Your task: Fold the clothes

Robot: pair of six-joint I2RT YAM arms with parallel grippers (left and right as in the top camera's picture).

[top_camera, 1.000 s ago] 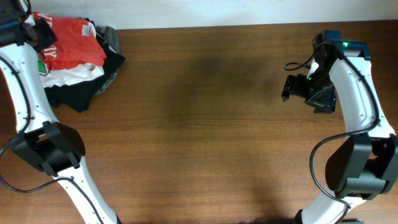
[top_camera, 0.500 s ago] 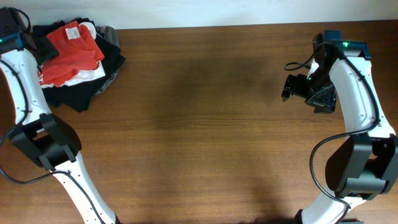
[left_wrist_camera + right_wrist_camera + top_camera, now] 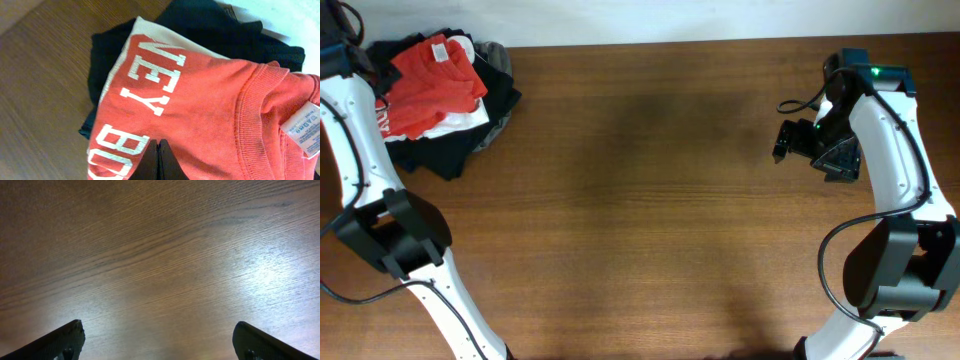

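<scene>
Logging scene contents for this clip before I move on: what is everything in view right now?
table: one, brown wood, fills the view.
red-orange T-shirt: one, white block lettering and white neck tag, on top of the other garments at the far left corner.
white garment: one, under the T-shirt.
black garments: count unclear, at the bottom.
grey garment: one, at the right edge of the black garments.
left gripper: one, fingers together, above the T-shirt.
right gripper: one, open, over bare wood on the right side.
</scene>
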